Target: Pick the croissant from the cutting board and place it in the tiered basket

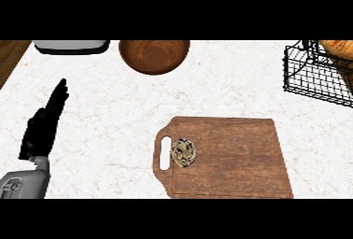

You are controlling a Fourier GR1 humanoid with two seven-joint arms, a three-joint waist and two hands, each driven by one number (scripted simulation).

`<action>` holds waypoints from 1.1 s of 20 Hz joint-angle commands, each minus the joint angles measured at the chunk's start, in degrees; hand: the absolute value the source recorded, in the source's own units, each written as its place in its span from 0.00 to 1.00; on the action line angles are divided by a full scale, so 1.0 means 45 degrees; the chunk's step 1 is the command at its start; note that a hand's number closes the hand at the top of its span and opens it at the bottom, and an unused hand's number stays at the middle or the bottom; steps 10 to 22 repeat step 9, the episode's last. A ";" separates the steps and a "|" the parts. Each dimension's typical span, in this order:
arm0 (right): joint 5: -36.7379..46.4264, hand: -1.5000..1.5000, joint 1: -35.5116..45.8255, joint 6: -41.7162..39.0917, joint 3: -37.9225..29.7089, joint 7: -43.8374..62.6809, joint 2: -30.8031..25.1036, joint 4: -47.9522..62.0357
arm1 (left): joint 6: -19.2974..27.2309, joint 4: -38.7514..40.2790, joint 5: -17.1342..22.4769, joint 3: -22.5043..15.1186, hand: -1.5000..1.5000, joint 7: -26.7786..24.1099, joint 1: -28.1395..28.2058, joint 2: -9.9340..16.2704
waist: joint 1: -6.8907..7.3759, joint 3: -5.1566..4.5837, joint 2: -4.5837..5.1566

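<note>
A small brown-and-cream croissant (183, 152) lies on the wooden cutting board (234, 154), close to the board's handle slot at its left end. The black wire tiered basket (314, 70) stands at the far right edge, partly cut off, with something orange inside it. My left hand (45, 123) rests at the left side of the counter, fingers straight and pointing up, well away from the croissant and holding nothing. My right hand does not show.
A round wooden bowl (154, 55) stands at the back centre. A white and dark appliance (71, 45) is at the back left. The white marble counter (124, 102) ends in a wooden strip at the far left.
</note>
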State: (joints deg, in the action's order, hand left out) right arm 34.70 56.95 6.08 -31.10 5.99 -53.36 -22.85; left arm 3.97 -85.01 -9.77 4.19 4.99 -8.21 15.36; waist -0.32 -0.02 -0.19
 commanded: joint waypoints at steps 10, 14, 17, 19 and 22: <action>-0.3591 0.00 -0.5100 -0.4157 -0.3101 -0.2350 -0.2765 -0.1352 | 0.0465 -0.0425 -0.0337 0.0080 0.50 -0.0243 0.0928 -0.0338 | -0.0357 0.0004 -0.0088; -0.3591 0.00 -0.5100 -0.4157 -0.3101 -0.2350 -0.2765 -0.1352 | 0.0465 -0.0425 -0.0337 0.0080 0.50 -0.0243 0.0928 -0.0338 | -0.0357 0.0004 -0.0088; -0.3591 0.00 -0.5100 -0.4157 -0.3101 -0.2350 -0.2765 -0.1352 | 0.0465 -0.0425 -0.0337 0.0080 0.50 -0.0243 0.0928 -0.0338 | -0.0357 0.0004 -0.0088; -0.3591 0.00 -0.5100 -0.4157 -0.3101 -0.2350 -0.2765 -0.1352 | 0.0465 -0.0425 -0.0337 0.0080 0.50 -0.0243 0.0928 -0.0338 | -0.0357 0.0004 -0.0088; -0.3591 0.00 -0.5100 -0.4157 -0.3101 -0.2350 -0.2765 -0.1352 | 0.0465 -0.0425 -0.0337 0.0080 0.50 -0.0243 0.0928 -0.0338 | -0.0357 0.0004 -0.0088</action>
